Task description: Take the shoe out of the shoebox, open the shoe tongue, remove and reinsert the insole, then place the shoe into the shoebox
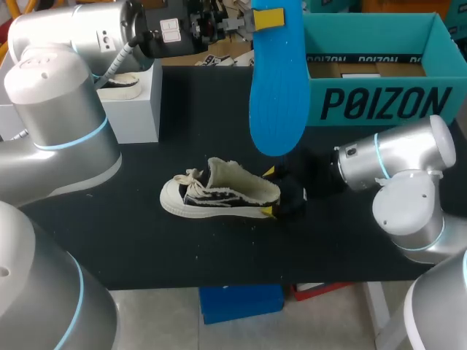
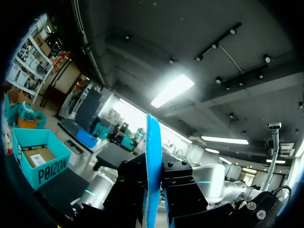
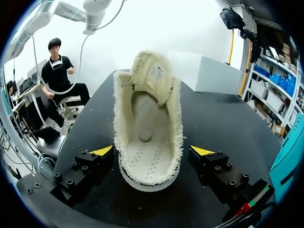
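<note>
Left tool (image 1: 267,17) clamped on blue insole (image 1: 277,87), which projects ahead of its fingers. Right tool (image 3: 152,152) open, straddling heel of sneaker (image 3: 148,123); sneaker sits on bench (image 1: 131,240), narrow gaps either side.

The insole (image 1: 277,95) runs past the head view's upper edge — the shoebox (image 1: 379,102) past its right.

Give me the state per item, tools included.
shoe, upright on its sole on the table, tongue pulled open, insole out.
insole, out of the shoe, held up above the table.
shoebox, open, no lid on it.
left tool, shut on the insole.
right tool, open, fingers either side of the shoe's heel.
</note>
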Controlling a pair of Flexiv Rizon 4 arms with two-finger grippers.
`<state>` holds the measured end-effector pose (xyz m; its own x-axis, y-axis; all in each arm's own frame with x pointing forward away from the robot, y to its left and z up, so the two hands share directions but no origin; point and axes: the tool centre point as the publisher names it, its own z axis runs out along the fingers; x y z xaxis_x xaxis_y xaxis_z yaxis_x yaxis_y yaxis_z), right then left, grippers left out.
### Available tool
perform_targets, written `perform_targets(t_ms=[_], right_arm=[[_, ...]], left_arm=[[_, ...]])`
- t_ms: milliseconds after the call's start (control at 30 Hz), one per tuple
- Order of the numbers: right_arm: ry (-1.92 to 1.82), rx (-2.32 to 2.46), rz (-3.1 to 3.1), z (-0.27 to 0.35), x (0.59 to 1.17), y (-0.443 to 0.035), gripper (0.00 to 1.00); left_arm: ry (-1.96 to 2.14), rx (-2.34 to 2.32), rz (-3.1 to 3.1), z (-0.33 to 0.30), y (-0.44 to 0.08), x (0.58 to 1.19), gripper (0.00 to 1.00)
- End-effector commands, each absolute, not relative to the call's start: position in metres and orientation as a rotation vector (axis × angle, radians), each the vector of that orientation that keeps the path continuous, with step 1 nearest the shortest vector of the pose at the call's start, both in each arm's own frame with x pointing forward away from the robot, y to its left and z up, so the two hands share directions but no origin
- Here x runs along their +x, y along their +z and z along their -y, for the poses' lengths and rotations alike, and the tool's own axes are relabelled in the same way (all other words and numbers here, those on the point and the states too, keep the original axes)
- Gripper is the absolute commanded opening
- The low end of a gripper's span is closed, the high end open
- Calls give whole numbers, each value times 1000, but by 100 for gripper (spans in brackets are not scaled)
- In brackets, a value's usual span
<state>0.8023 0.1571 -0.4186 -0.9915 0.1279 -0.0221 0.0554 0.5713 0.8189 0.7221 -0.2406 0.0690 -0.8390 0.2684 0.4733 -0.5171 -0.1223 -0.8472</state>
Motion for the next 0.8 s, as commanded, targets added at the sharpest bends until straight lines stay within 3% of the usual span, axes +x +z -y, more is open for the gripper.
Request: perform_targets(t_ms=[33,467,800], right_arm=[[1409,173,-2706,-161,801,-423,100],[1390,204,-2725,-161,798,-425,100],[987,221,-2935,-137,801,-399,100]], left_arm=[[2006,277,1642,241,68,722,0],[2006,277,1642,241,68,722,0],[2006,277,1642,241,68,722,0]])
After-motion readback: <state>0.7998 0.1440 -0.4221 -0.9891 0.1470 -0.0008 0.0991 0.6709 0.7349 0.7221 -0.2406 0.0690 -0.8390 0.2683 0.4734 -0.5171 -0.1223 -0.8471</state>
